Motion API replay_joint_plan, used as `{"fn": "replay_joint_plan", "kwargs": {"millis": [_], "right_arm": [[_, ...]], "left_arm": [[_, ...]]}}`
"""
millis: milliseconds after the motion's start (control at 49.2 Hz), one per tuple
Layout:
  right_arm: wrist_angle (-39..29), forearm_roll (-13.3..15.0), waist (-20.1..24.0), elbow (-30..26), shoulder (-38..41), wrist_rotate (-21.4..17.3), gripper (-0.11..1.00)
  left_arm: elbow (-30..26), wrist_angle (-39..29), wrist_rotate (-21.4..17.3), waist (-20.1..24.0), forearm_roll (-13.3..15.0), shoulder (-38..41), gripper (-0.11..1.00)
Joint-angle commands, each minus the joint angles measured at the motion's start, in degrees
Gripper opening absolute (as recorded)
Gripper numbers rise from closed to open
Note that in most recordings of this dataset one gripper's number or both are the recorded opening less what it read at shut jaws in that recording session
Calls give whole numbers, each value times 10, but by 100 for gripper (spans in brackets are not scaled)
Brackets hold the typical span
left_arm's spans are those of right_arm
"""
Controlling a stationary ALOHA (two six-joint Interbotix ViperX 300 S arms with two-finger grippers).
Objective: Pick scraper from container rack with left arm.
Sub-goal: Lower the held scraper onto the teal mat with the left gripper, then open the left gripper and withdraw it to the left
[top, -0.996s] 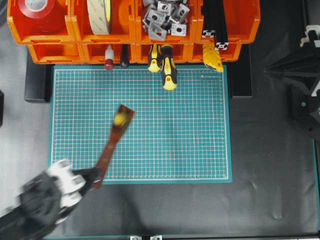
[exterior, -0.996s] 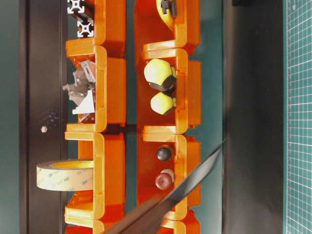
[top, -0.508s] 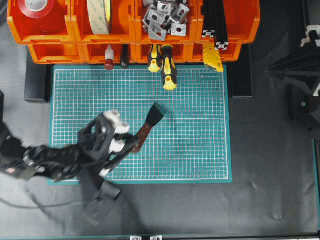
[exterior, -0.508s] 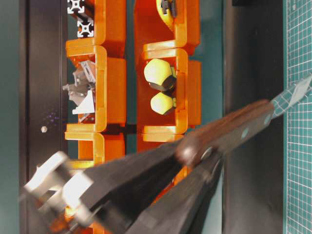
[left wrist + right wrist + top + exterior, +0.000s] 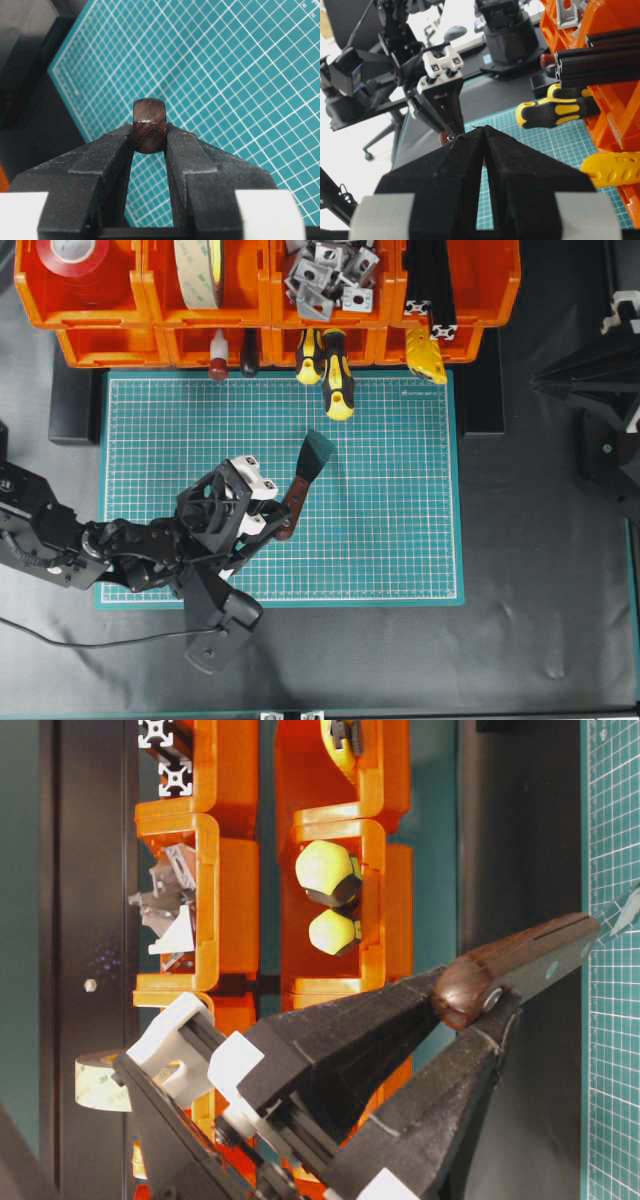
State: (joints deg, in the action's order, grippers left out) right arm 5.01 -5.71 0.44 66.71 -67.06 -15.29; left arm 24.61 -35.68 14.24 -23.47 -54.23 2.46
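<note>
My left gripper is shut on the end of the scraper's reddish-brown wooden handle. The scraper hangs over the green cutting mat, its dark flat blade pointing up and right toward the container rack. In the left wrist view the rounded handle end sits pinched between the black fingertips. The table-level view shows the handle sticking out past the jaws. My right gripper is shut with nothing in it, at the right side and well off the mat.
Orange bins hold tape rolls, metal brackets and black extrusions. Yellow-and-black screwdrivers, a red-knobbed tool and a yellow tool stick out of the lower row. The right arm stands at the right edge.
The left arm swung in from the lower left corner over the mat, carrying the scraper. The blade moved right and slightly up, and the arm slowed over the last half second.
</note>
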Motion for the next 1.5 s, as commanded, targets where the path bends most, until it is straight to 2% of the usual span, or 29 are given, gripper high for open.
{"fn": "replay_joint_plan", "kwargs": {"millis": [0,163,447,691,732,914,996,1483], "right_arm": [[1,-1,0,-16,8,0,-1],[1,-1,0,-16,8,0,-1],[1,-1,0,-14,11,0,-1],[1,-1,0,-13,13,0,-1],[1,-1,0,-13,13,0,-1],[1,-1,0,-13,14,0,-1],[1,-1,0,-11,15,0,-1],[-7,-2,0,-8,18,0,-1]], "left_arm": [[-4,-1,6,10,-4,-6,20],[-4,-1,33,-1,-3,-5,20],[18,3,139,-18,-3,-12,20],[40,13,194,-30,-3,-30,21],[44,15,200,-33,-3,-31,26],[53,11,240,-47,0,-35,79],[60,11,273,-52,1,-37,90],[157,18,475,-98,2,-95,91]]}}
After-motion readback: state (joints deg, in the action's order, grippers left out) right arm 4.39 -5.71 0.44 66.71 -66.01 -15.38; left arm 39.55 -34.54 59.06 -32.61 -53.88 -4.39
